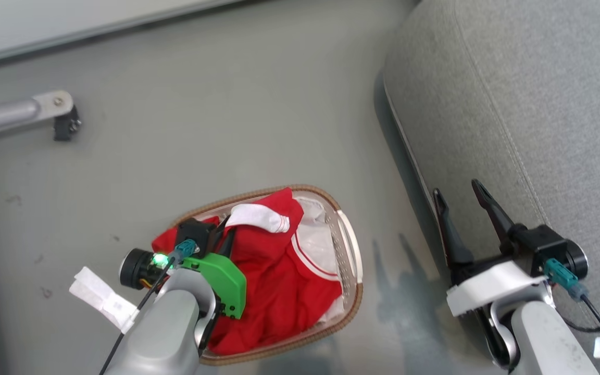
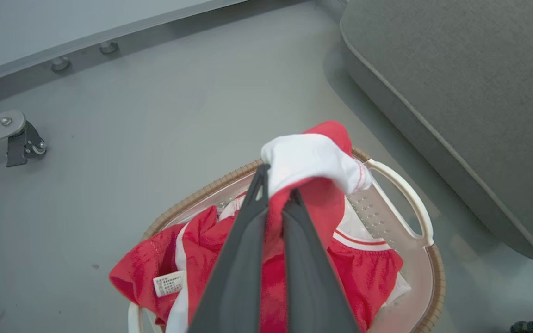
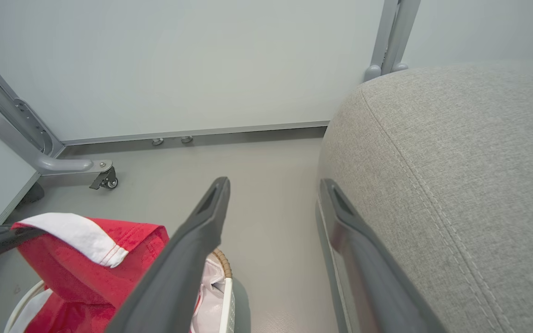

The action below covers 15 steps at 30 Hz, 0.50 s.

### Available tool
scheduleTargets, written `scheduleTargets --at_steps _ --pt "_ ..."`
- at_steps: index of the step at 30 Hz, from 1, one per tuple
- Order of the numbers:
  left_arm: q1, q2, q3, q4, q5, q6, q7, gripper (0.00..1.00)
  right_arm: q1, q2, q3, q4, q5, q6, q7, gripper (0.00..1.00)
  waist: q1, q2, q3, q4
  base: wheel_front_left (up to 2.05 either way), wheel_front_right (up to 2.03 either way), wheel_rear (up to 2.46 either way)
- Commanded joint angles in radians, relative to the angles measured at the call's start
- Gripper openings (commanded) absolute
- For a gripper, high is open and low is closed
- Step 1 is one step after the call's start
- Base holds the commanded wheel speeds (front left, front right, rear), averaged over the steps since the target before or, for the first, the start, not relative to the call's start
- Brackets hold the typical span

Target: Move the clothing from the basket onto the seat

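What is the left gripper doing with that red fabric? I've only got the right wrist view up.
Observer: The left gripper is shut on the clothing, pinching red fabric just under a white cuff.
Operator: Is the whole garment out?
Observer: No. From the head view, most of the red heap lies inside the basket, over its white liner.
Operator: Anything spilling over?
Observer: Yes, a red fold with a small white label drapes over the rim on the side away from the seat.
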Motion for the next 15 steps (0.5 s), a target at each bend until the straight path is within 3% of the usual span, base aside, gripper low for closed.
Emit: scheduleTargets --at_steps 1,8,15 --pt "-0.008 0.003 -0.007 -0.014 0.015 -0.004 0.0 0.0 0.028 -0.004 -0.01 0.006 -0.008 -0.001 -0.002 1.0 0.0 0.0 -0.12 0.058 0.0 0.0 0.0" --pt "-0.065 0.033 -0.047 -0.094 0.042 -0.012 0.0 0.0 0.118 -0.004 -0.048 0.018 -0.032 -0.001 -0.002 1.0 0.0 0.0 -0.262 0.099 0.0 0.0 0.0" --pt "-0.189 0.08 -0.165 -0.199 0.013 -0.012 0.028 0.0 0.178 -0.004 -0.067 0.015 -0.042 -0.001 -0.002 1.0 0.0 0.0 -0.353 0.129 0.0 0.0 0.0"
